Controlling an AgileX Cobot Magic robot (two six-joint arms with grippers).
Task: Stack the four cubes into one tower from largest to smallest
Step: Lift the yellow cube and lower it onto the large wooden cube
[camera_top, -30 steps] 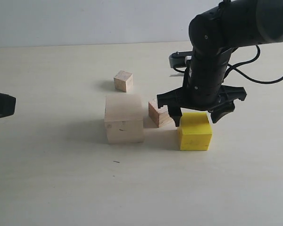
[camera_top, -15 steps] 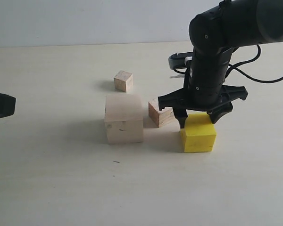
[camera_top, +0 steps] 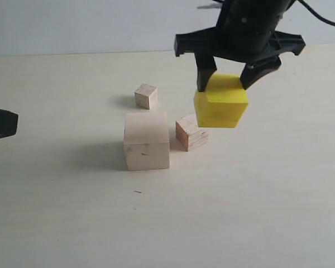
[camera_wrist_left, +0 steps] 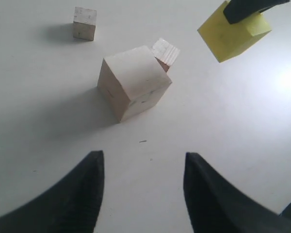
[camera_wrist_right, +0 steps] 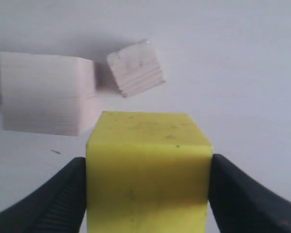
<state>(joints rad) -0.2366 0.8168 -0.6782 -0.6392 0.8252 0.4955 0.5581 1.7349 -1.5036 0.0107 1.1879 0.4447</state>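
Observation:
The yellow cube hangs in the air, clamped between the fingers of my right gripper, which is shut on it. It floats above and just right of the grained wood cube. The largest pale wood cube stands on the table to the left of that one. The smallest pale cube sits farther back. My left gripper is open with nothing between its fingers, well short of the big cube. In the exterior view only its dark tip shows, at the left edge.
A pale table carries everything; a small dark speck lies in front of the big cube. The right arm's black body and cable fill the upper right.
My right gripper closed on the yellow cube, lifted it off the table and carried it up and slightly left. The other cubes and the left gripper stayed put.

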